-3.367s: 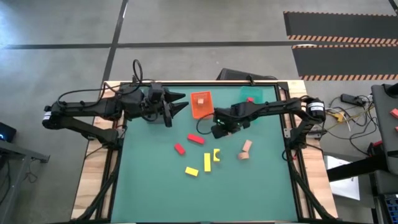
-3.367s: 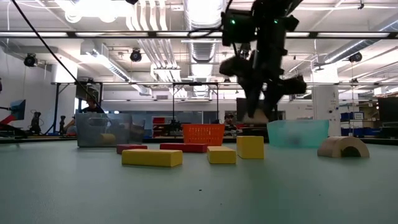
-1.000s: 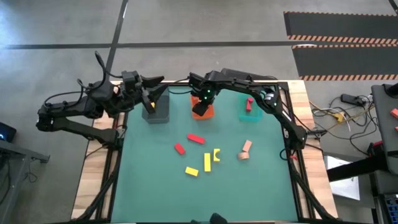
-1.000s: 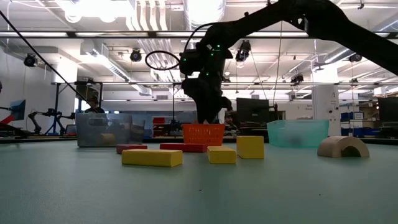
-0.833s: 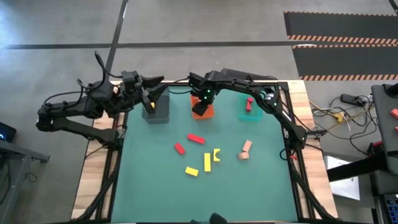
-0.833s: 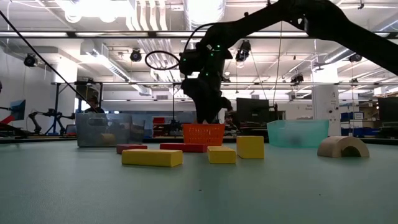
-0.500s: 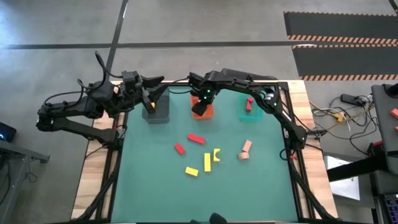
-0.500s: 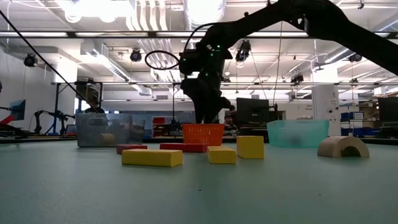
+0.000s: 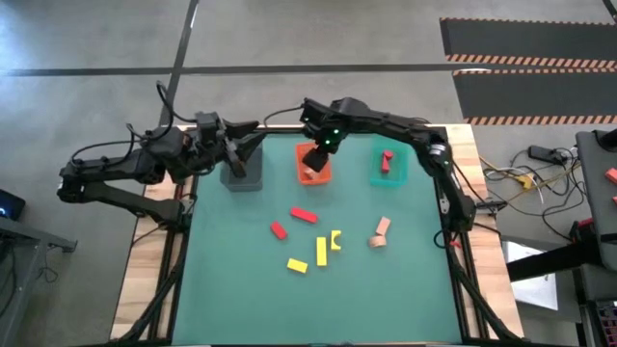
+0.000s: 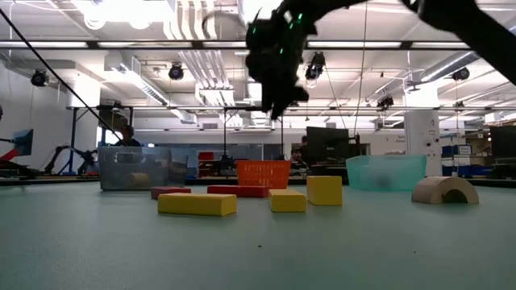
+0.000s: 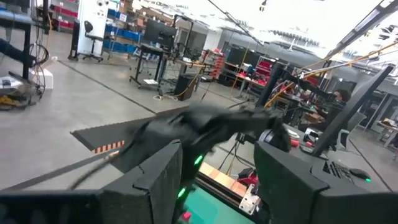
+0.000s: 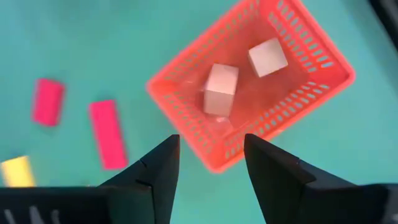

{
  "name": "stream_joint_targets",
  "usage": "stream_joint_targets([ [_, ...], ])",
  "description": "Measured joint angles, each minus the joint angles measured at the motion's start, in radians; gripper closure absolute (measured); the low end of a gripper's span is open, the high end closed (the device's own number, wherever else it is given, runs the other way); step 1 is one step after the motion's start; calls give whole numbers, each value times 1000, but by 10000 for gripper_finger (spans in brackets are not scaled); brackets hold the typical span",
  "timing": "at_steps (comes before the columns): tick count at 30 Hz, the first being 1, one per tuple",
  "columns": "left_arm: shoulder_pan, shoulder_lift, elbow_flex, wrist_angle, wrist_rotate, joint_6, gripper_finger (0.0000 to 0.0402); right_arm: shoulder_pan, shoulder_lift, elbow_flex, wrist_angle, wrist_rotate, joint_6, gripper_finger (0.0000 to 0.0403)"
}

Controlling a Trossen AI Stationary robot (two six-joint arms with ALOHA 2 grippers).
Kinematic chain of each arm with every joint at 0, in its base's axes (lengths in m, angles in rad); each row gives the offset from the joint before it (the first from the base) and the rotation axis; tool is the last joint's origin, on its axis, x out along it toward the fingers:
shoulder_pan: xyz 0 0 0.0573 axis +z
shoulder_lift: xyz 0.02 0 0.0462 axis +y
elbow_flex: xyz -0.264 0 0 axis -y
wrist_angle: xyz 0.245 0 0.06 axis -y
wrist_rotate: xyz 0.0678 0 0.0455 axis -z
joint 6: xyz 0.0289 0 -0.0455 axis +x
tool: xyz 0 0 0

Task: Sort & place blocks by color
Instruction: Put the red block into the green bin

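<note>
My right gripper (image 12: 208, 168) hangs open, pointing down, above the orange tray (image 12: 292, 109), with nothing between its fingers. Two pale blocks (image 12: 221, 89) (image 12: 268, 57) lie on that tray's floor. In the high view this gripper (image 9: 314, 152) is over the orange tray (image 9: 316, 173). My left gripper (image 9: 249, 145) is held level and open above the grey tray (image 9: 244, 177), holding nothing. Red blocks (image 9: 304, 215) (image 9: 279, 230), yellow blocks (image 9: 297, 264) (image 9: 321, 253) and a tan arch block (image 9: 382, 231) lie flat on the green table.
A teal tray (image 9: 388, 169) holding a red block (image 9: 386, 158) stands right of the orange one, along the far edge. The grey tray (image 10: 135, 167) shows something yellow inside. The near half of the green table (image 9: 318, 308) shows bare mat.
My right gripper has swung over to the orange tray and risen. Two pale blocks now show in the tray below it. My left arm has moved a little and risen slightly.
</note>
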Motion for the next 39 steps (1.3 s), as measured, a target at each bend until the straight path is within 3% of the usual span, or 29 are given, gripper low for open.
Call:
stream_joint_targets([
  [5, 0, 24, 0, -44, 0, -39, 217, 35, -150, -35, 15, 5, 18, 247],
  [12, 0, 76, 0, -106, 17, -101, 217, 120, -350, -133, 79, 104, 73, 262],
  [17, 0, 128, 3, -147, 98, -143, 217, 185, -461, -219, 144, 109, 130, 264],
  [25, 6, 238, 22, -265, 336, -157, 217, 285, -619, -428, 283, 142, 203, 265],
  [31, 14, 360, 43, -452, 519, 9, 217, 338, -713, -588, 445, 142, 277, 264],
  [39, 16, 569, 36, -516, 538, 368, 217, 378, -810, -713, 527, 161, 365, 268],
])
